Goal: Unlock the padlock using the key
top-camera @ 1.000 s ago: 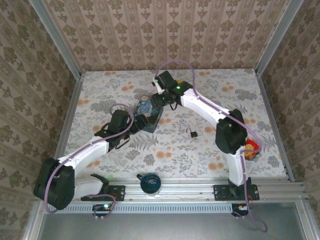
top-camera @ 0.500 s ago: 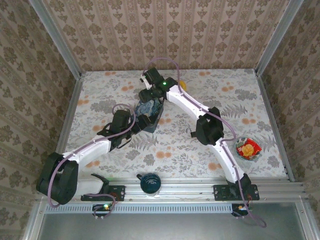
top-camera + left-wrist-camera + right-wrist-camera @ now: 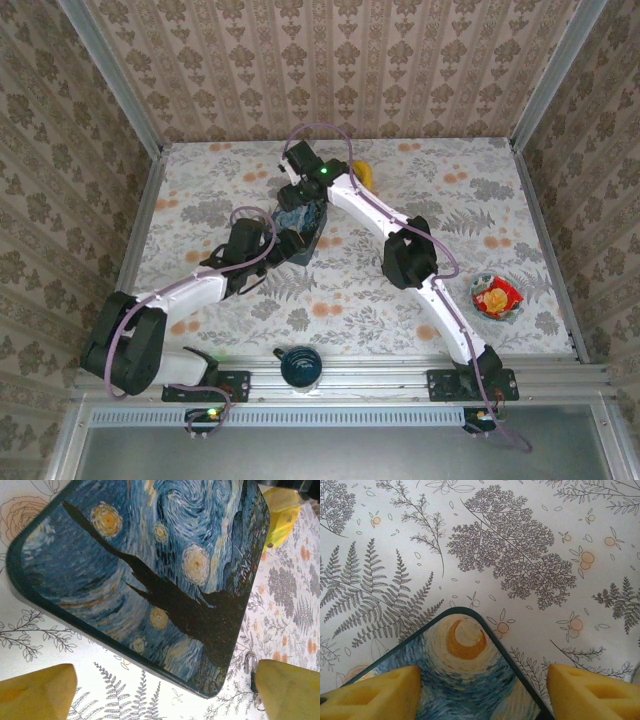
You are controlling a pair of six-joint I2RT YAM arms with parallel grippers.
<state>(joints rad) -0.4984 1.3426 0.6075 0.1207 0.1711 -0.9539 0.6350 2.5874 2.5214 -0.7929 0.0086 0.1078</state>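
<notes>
A blue tin box (image 3: 300, 225) painted with a starry night lies mid-table. My left gripper (image 3: 290, 245) is open at its near corner, and the tin (image 3: 150, 575) lies ahead of the two yellow pads (image 3: 37, 692). Beside the right pad sits a small silver loop with a dark piece (image 3: 249, 662), the padlock. My right gripper (image 3: 300, 198) hangs open over the tin's far corner (image 3: 465, 645), a pad on either side. The padlock is hidden from above where the right arm's elbow (image 3: 405, 262) covers the table.
A dark blue cup (image 3: 300, 365) stands at the near edge between the arm bases. A bowl of red and yellow pieces (image 3: 495, 297) sits at the right. A yellow object (image 3: 365, 172) lies behind the right wrist. Patterned walls close in three sides.
The right arm has swung left, bringing its gripper from the tin's right side to the far corner. From above, its elbow now covers the small dark padlock seen earlier. The left gripper has barely moved.
</notes>
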